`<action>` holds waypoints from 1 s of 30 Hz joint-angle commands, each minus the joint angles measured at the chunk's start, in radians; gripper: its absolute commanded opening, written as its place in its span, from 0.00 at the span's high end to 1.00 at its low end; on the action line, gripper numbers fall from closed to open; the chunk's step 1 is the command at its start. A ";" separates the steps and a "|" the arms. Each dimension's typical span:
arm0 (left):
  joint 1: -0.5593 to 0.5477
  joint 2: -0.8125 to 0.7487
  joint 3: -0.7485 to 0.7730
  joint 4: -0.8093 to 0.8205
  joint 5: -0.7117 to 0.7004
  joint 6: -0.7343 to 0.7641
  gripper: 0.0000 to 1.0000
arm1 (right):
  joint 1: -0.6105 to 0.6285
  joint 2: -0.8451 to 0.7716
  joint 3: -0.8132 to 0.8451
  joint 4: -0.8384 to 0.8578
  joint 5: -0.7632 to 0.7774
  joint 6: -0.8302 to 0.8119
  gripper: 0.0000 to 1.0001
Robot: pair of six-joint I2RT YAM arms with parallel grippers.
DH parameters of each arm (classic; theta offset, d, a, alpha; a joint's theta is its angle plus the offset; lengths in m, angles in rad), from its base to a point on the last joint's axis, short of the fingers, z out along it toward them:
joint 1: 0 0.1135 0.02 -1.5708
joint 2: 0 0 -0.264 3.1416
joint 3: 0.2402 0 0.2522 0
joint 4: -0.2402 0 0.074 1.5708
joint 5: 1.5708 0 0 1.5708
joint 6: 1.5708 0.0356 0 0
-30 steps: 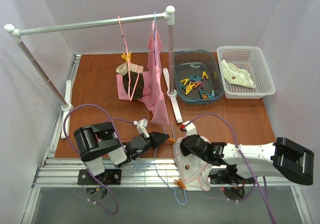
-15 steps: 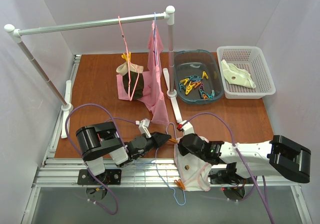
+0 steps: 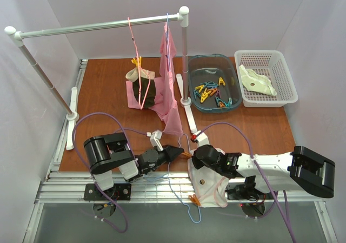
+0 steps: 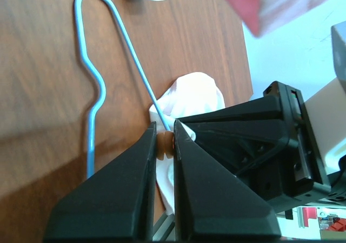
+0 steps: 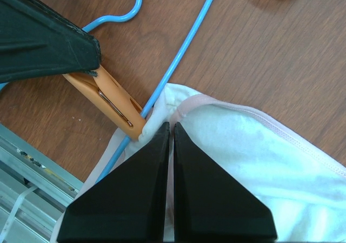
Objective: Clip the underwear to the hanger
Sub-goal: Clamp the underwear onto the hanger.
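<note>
— 2 grippers: what do we see?
— Our left gripper (image 4: 165, 140) clamps an orange plastic clothes peg (image 5: 111, 99). Our right gripper (image 5: 168, 126) pinches the pale pink-edged fabric underwear (image 5: 243, 145), at 6 o'clock on the brown wooden table (image 3: 108, 91), touching the thin light-blue wire hanger (image 5: 184, 43).

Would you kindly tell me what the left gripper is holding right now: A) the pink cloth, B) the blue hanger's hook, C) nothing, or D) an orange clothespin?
D: the left gripper is shut on the orange clothespin, whose tip sits at the hanger and underwear.
</note>
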 commanded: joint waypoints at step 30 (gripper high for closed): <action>-0.006 -0.063 -0.056 0.316 -0.065 0.038 1.00 | 0.003 0.050 0.049 0.021 -0.040 -0.016 0.99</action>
